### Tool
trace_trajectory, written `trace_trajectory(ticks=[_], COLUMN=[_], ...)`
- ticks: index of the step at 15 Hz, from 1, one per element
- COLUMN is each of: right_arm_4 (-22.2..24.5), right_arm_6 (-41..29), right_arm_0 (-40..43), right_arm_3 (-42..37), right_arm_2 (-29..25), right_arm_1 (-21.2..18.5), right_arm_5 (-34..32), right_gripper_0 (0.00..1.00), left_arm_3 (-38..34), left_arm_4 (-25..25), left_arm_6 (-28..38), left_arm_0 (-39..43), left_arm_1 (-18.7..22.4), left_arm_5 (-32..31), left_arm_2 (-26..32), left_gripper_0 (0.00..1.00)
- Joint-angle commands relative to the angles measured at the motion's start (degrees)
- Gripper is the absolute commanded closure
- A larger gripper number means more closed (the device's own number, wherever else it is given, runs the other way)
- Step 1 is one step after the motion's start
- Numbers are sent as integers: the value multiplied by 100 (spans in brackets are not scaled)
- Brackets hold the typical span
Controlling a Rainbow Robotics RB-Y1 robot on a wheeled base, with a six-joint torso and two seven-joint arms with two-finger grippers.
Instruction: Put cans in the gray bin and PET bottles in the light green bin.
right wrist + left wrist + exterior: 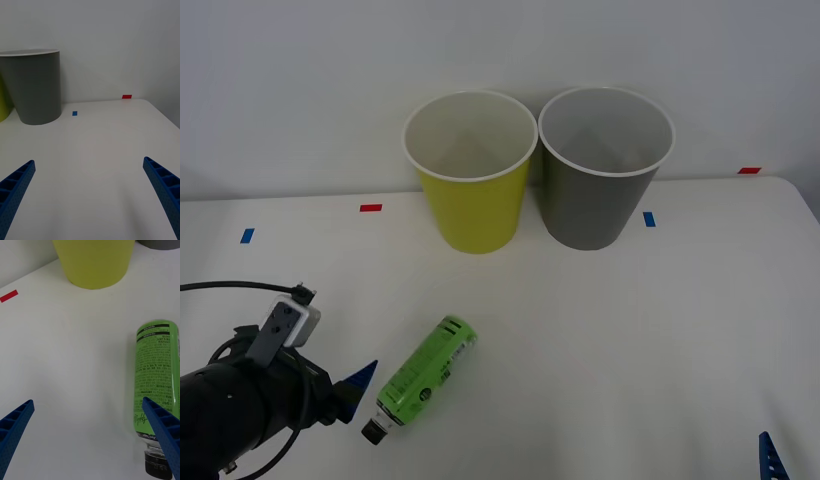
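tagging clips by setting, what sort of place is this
Probably a lab test bench for a sorting trial: a bare white table against a plain wall, coloured tape marks on it, two bins, light green bin and gray bin, and one PET bottle.

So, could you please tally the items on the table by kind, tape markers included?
Bins: 2, the light green bin and the gray bin
PET bottles: 1
Red tape markers: 2
Blue tape markers: 2
Total: 7
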Motion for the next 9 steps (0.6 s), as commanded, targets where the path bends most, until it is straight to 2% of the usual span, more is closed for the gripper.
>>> trace_trajectory(ticks=[1, 4, 9], right_arm_4=[0, 0, 0], right_arm_6=[0, 0, 0], right_arm_0=[0, 0, 0], right_arm_3=[0, 0, 0], right_arm_2=[0, 0, 0], right_arm_1=[0, 0, 0], right_arm_5=[0, 0, 0], right_gripper_0=[0, 0, 0], left_arm_3=[-45, -133, -238], left_arm_4=[1104, 1763, 1860], left_arm_6=[-669, -793, -916], left_arm_0=[-825, -1300, -1766], left_arm_1=[-32, -147, -744], left_arm_5=[1009, 1738, 3101], left_arm_2=[-4, -4, -4], left_gripper_0=[0, 0, 0])
